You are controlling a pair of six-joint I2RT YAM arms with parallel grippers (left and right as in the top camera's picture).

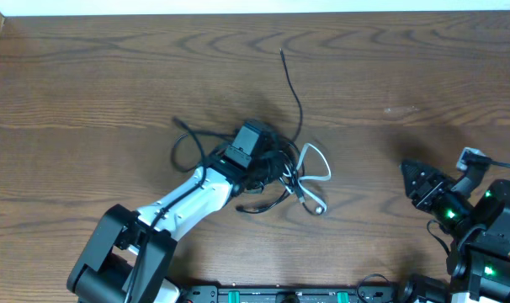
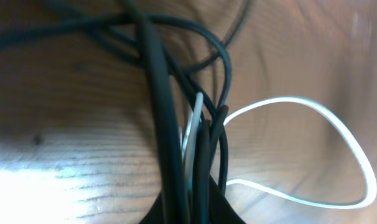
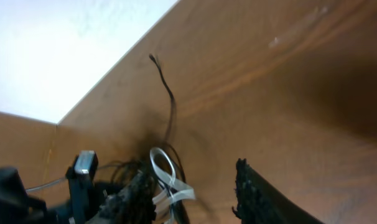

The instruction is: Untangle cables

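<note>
Heaped in a tangle at the middle of the tabletop (image 1: pixel 390 67): the cables (image 1: pixel 276 172). Clamped tight on several strands, the left gripper (image 2: pixel 198 208). Well apart at right, the right gripper (image 1: pixel 415 181), half wide, holding nothing.

the table (image 1: pixel 112 76) is dark brown wood with a clear grain, smooth, with a low sheen where light falls on it in the left wrist view. the cables (image 1: pixel 284 172) look like smooth rubbery plastic; the black ones carry a soft gloss, and the white cable (image 2: pixel 288 98) is shinier. the left arm (image 1: pixel 192 194) has a smooth white plastic shell and matt black joints. the right fingers (image 3: pixel 260 193) are matt black, with a rough, pitted inner face. the wall (image 3: pixel 64 37) is matt white.
</note>
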